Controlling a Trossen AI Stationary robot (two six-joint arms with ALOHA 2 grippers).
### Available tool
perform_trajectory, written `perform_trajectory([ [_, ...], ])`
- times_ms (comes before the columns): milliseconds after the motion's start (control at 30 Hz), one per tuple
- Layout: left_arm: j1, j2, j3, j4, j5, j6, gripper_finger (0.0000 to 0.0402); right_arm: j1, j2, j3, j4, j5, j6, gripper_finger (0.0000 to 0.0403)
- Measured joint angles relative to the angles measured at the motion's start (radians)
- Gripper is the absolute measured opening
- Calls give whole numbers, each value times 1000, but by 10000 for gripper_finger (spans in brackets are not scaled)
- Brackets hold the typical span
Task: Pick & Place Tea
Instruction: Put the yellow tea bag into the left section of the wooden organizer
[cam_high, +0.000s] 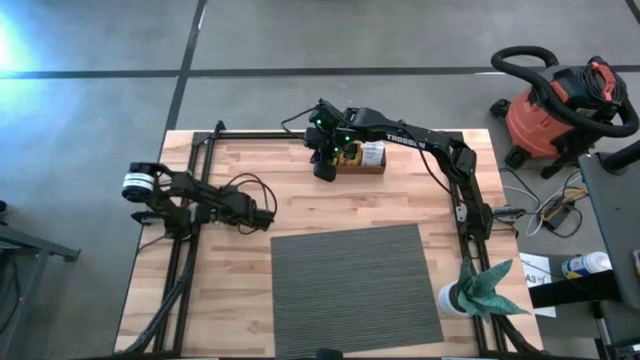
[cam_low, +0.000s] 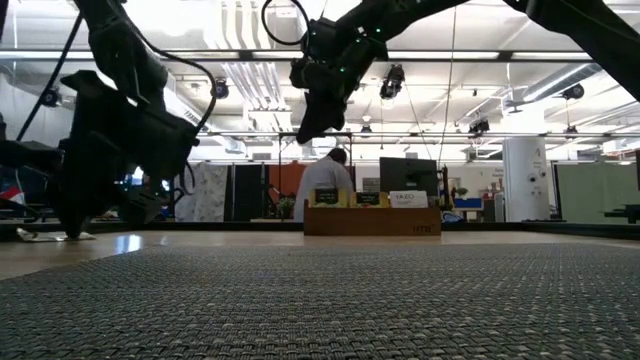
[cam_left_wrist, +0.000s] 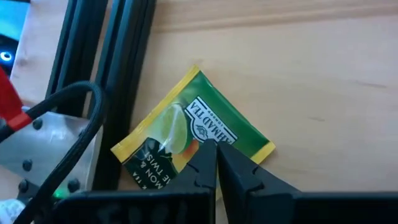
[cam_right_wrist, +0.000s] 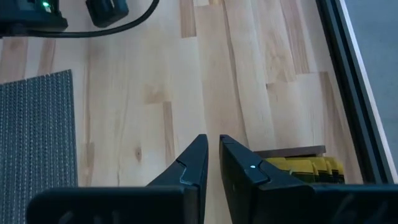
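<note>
One green-and-yellow tea sachet (cam_left_wrist: 186, 134) is pinched at its edge by the left gripper (cam_left_wrist: 216, 155), low over the wooden table (cam_high: 330, 205) left of the grey mat (cam_high: 355, 285). One right gripper (cam_high: 325, 165), fingers slightly apart and empty, hangs beside the wooden tray (cam_high: 362, 160) beyond the mat.

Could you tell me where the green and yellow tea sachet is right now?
The left wrist view shows the sachet pinched by the left gripper over the wooden table, beside the black frame rails.

"ahmad tea" on sachet (cam_left_wrist: 193, 134), "trossen" on right arm (cam_high: 405, 140)
</note>
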Motion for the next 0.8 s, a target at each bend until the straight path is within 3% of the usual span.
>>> perform_trajectory([
  [267, 0, 9, 22, 125, -56, 31, 12, 0, 1, 0, 0, 0, -4, 38],
  [633, -10, -174, 119, 592, 68, 439, 11, 0, 1, 0, -2, 1, -7, 38],
  [800, -10, -266, 119, 496, 5, 499, 11, 0, 1, 0, -34, 1, -7, 38],
])
